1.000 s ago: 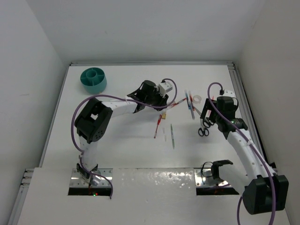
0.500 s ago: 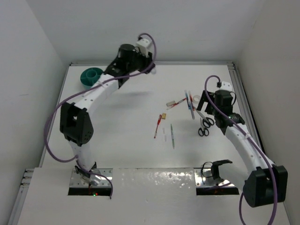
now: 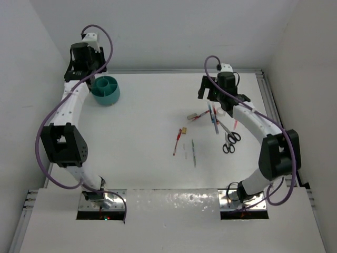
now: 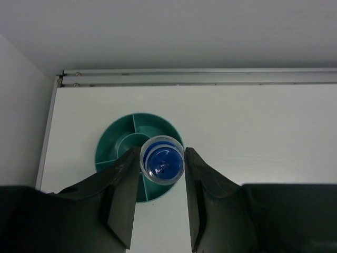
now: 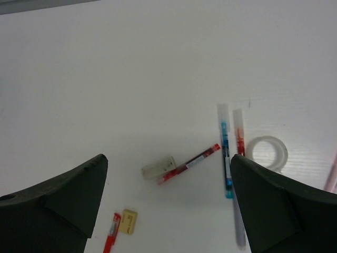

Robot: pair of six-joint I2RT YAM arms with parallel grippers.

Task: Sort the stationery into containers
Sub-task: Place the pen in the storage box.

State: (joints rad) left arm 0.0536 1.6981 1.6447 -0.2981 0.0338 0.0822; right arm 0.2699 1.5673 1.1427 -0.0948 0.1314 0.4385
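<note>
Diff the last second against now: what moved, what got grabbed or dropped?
The left gripper, shut on the blue-capped bottle, swung from the centre to far left and now hangs over the teal tub. The right gripper, open and empty, moved from beside the scissors toward the far edge, above the pens and tape roll. Tub and loose stationery stayed put.
</note>
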